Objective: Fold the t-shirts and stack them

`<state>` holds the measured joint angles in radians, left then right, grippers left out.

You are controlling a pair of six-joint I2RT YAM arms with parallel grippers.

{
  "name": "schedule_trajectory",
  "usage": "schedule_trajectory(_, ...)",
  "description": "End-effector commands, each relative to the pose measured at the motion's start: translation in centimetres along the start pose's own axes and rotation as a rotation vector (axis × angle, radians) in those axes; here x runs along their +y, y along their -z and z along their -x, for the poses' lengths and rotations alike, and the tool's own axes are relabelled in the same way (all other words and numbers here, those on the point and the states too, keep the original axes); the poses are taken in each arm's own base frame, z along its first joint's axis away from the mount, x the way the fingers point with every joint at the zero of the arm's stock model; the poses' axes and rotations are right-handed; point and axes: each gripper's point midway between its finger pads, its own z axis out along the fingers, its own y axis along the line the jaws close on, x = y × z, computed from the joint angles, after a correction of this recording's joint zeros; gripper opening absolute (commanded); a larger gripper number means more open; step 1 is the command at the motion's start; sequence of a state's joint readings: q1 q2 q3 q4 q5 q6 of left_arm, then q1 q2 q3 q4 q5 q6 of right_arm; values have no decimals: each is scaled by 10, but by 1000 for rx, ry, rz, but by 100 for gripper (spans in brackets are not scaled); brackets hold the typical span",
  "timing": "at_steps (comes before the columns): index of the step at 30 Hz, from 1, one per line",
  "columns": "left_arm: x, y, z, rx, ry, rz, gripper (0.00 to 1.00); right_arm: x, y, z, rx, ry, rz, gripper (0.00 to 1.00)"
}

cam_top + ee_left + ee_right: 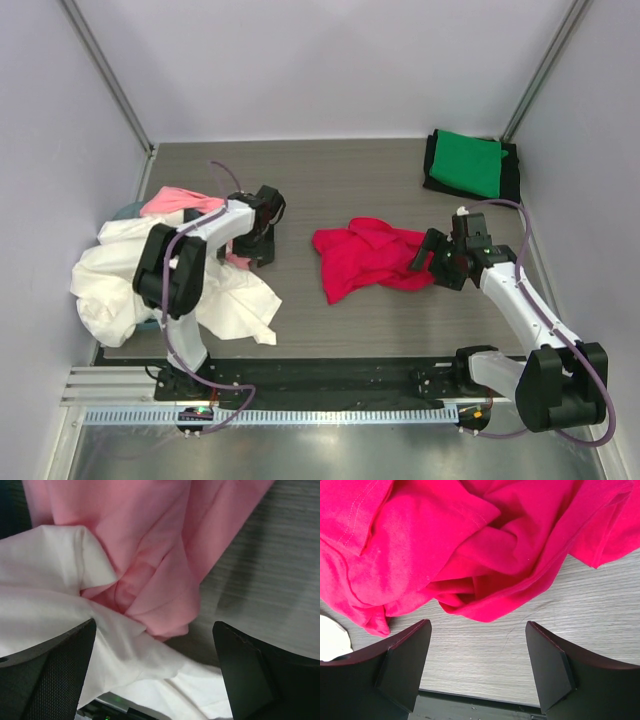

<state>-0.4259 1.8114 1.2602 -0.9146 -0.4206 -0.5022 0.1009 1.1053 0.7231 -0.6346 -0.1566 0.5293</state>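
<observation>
from above: the crimson t-shirt lies crumpled in the middle of the table, the green t-shirt on the black t-shirt far right, the white t-shirt and light pink t-shirt heaped left. left wrist: the left gripper gapes over pink and white cloth, gripping nothing. right wrist: the right gripper is spread and empty, crimson just ahead.

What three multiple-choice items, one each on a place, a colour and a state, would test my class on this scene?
1. Where is the green shirt? A) far right corner, on a black shirt B) near left edge C) centre
2. What colour is the middle shirt? A) white B) red C) teal
3. The right fingers are: A) shut on cloth B) open, holding nothing C) out of view

1 A: the top view shows green on black at far right.
2 B: it is red in the top and wrist views.
3 B: bare table shows between them.
</observation>
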Motion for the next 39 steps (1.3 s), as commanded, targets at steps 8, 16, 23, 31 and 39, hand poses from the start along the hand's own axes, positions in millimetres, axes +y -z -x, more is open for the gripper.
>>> schedule_trajectory(8,4,-52,24,-7,167,97,100,13,3,0,-7,31,76,82)
schedule_trajectory(16,24,-66,10,20,272,78,0,12,-2,0,2,31,71,82)
schedule_trajectory(23,32,-5,30,-57,287,6,0,13,-1,1,-3,29,75,82)
schedule_trajectory(31,165,159,82,-345,461,119,0,15,3,1,-13,33,87,82)
schedule_trajectory(39,324,190,34,-403,871,319,2,18,6,0,-11,41,104,82)
